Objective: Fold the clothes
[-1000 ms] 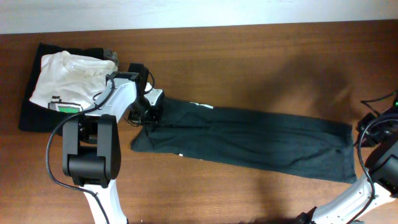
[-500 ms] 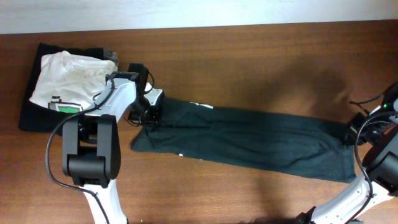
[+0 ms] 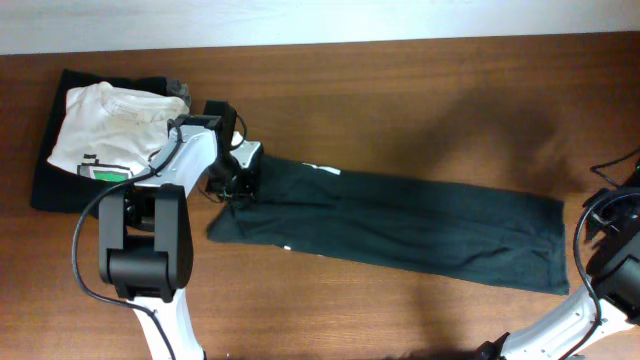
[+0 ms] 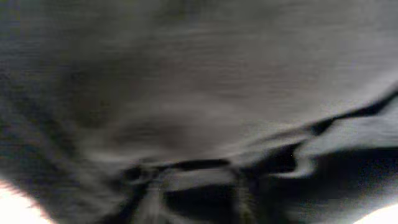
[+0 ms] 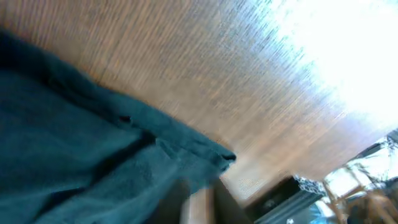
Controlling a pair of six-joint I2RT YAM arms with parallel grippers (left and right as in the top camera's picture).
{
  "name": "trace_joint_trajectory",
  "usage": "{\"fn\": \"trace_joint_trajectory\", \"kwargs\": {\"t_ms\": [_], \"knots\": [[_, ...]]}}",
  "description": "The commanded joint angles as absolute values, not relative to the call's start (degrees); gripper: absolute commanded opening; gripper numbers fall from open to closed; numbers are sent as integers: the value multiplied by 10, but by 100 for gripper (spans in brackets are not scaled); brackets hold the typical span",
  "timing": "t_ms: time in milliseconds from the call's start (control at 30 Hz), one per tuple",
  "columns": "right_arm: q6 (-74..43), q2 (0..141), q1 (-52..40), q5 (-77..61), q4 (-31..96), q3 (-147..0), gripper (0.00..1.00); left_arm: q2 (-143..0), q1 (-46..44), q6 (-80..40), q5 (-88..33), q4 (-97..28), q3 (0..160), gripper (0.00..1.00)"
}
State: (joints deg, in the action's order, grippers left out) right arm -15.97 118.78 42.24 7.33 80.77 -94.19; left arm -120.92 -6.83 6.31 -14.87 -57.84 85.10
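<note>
On brown wood bench (image 3: 420, 100), dark grey-green T-shirt (image 3: 400, 225) in long strip, L gripper (image 3: 238, 178) on one end, R gripper (image 3: 600, 213) just off other, fingers' gap can't tell, both.

Right claw (image 3: 598, 215): drawn back off the T-shirt (image 3: 400, 225) toward the right edge of the tabletop (image 3: 420, 110). T-shirt, right end: now free, lying flat; left corner nudged leftward.

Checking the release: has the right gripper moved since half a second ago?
Yes. The right gripper has pulled back to the right, away from the dark T-shirt's right end.
</note>
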Motion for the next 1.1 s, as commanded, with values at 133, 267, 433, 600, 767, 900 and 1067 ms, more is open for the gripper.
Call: {"fn": "trace_joint_trajectory", "kwargs": {"t_ms": [133,267,433,600,767,900,1067], "knots": [[-22,1205,425,-62,725,-908,74,-1216,-59,65,-142,-598,883,60],[32,1227,426,-92,692,-824,87,-1216,-60,74,-157,-623,938,64],[26,1226,432,-129,651,-784,63,-1216,-60,74,-157,-637,970,65],[-3,1226,428,-131,606,-861,21,-1216,-60,74,-157,-641,971,65],[-9,1226,413,-213,470,-867,15,-1216,-60,73,-157,-639,971,65],[62,1226,426,-237,474,-886,59,-1216,-60,73,-157,-640,971,64],[131,1219,469,-431,552,-927,63,-1216,-60,74,-157,-648,971,64]]}}
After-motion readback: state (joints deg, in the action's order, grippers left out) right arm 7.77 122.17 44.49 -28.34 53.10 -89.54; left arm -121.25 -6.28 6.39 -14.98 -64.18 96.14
